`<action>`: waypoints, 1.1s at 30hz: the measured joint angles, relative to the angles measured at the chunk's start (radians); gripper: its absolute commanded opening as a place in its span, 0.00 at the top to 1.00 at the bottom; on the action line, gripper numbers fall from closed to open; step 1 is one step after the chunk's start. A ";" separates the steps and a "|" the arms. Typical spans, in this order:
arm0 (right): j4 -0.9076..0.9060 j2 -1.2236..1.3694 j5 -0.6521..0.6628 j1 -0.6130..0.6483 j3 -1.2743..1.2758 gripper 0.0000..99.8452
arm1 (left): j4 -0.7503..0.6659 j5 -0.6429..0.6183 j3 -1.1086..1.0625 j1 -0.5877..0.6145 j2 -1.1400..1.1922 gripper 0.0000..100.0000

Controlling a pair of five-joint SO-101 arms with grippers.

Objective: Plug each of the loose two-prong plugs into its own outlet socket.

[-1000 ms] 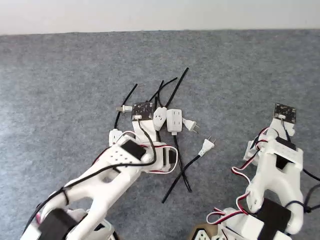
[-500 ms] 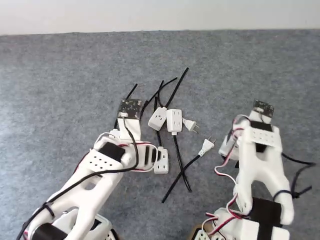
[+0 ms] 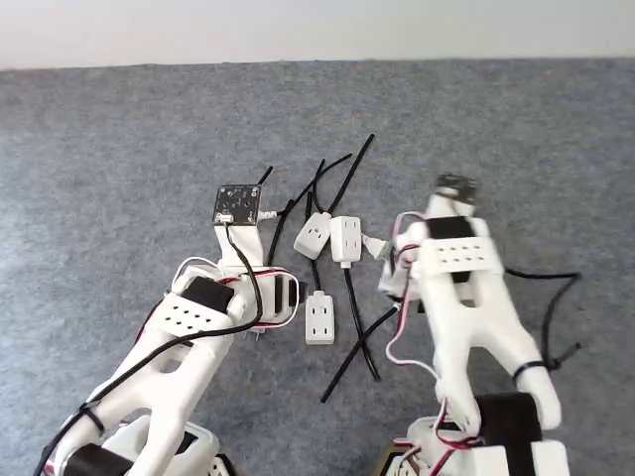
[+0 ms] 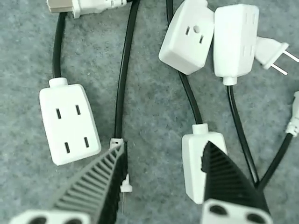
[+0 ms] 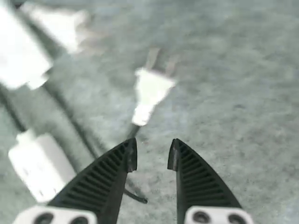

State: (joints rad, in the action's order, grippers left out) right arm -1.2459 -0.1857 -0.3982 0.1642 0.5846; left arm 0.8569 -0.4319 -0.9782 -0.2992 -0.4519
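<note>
Grey, felt-like carpeting covers the desk (image 3: 119,149), and a pale wall (image 3: 298,30) is seen behind it. Short black cords (image 4: 125,70) are tangled at the middle, each ending in a white plastic fitting.

The left claw (image 4: 161,175) is held partly open, low over the tangle. An oblong white outlet block (image 4: 192,163) lies just inside one of its ribbed black fingers. A small white plug (image 4: 124,185) is seen against the other finger (partly hidden by it), its thin prongs bare. A flat white four-slot outlet block (image 4: 70,123) lies just beside. The partial spread is judged to be meant for straddling the oblong block, so that it can be steadied or lifted.

The right claw (image 5: 152,156) is narrowed to a slim gap, and nothing is gripped in it. It is lined up with a white two-prong plug (image 5: 149,91), which lies loose just ahead with its prongs pointing away. The narrow setting is probably chosen to suit the plug's slim body.

Farther from the left claw, a white grounded outlet block (image 4: 187,39) and a tall white outlet block (image 4: 236,39) lie side by side, seemingly touching. A second white two-prong plug (image 4: 271,50) rests just beside them. Every plug in view lies out of a socket, so the task is judged barely begun.

No brand, label or writing can be read on any fitting.
</note>
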 measured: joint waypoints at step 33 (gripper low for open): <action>0.192 0.000 0.109 0.203 0.170 0.88 | 0.000 0.000 0.000 0.000 0.000 0.75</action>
State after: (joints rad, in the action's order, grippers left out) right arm -1.0541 -0.1857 -0.2892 0.3667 0.7549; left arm 0.8569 -0.4319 -0.9782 -0.2992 -0.4519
